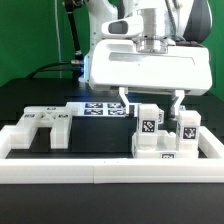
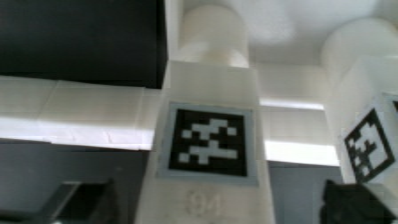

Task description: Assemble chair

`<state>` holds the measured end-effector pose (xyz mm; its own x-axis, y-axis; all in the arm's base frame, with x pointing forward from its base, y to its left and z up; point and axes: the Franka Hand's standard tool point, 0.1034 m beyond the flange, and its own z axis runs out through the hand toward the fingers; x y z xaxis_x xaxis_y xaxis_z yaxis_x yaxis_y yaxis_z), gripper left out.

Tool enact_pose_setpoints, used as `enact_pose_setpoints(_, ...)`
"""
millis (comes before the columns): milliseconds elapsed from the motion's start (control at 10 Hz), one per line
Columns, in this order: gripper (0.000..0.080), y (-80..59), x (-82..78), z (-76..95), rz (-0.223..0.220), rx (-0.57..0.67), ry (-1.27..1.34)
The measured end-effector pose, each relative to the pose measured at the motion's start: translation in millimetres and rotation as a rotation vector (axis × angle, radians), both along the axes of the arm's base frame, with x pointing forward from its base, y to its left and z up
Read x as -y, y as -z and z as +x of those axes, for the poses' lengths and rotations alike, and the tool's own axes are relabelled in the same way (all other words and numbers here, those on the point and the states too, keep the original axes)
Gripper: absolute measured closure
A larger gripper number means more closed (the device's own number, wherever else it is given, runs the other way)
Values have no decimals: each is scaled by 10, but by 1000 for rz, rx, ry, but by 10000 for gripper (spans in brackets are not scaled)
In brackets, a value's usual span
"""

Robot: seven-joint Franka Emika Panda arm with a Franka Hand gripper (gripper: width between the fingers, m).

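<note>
Hanging above the table (image 1: 95,138), the tool (image 1: 150,104) has its two fingers spread wide apart and grips nothing. Directly below it, in line with the gap between the fingers, stands an upright tagged post (image 1: 148,121) of the chair (image 1: 160,148). The wrist view shows this post centred between the dark fingertips (image 2: 68,203), with space on either side. A second post (image 1: 187,127) stands just beside the first, close under the finger on the exterior view's right; I cannot tell whether that finger touches it. A low white block (image 1: 166,154) lies at the foot of both posts. A slotted panel (image 1: 40,128) lies flat, well apart from the tool, toward the exterior view's left. The marker board (image 1: 100,108) lies between that panel and the tool. A long white border rail (image 1: 100,172) runs in front of everything.

For labels, the centred post bears a square black tag (image 2: 212,140) with a blocky white pixel pattern. The second post shows a similar tag (image 2: 368,140), seen at an angle and cut off. The low block carries one too.
</note>
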<state>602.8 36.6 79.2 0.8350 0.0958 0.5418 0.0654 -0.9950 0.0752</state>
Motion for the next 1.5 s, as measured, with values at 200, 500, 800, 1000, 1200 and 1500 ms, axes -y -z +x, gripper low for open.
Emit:
enact_pose_setpoints(200, 159, 6, 1, -3, 0, -1, 0)
enact_pose_setpoints(500, 151, -101, 57, 15, 2, -12, 2)
enact_pose_setpoints(800, 151, -235, 97, 46, 6, -16, 1)
enact_pose_setpoints(1000, 151, -211, 83, 32, 14, -52, -2)
enact_pose_setpoints(1200, 151, -161, 51, 14, 26, -106, -7)
enact_pose_setpoints(1500, 151, -110, -79, 37, 84, -343, -17)
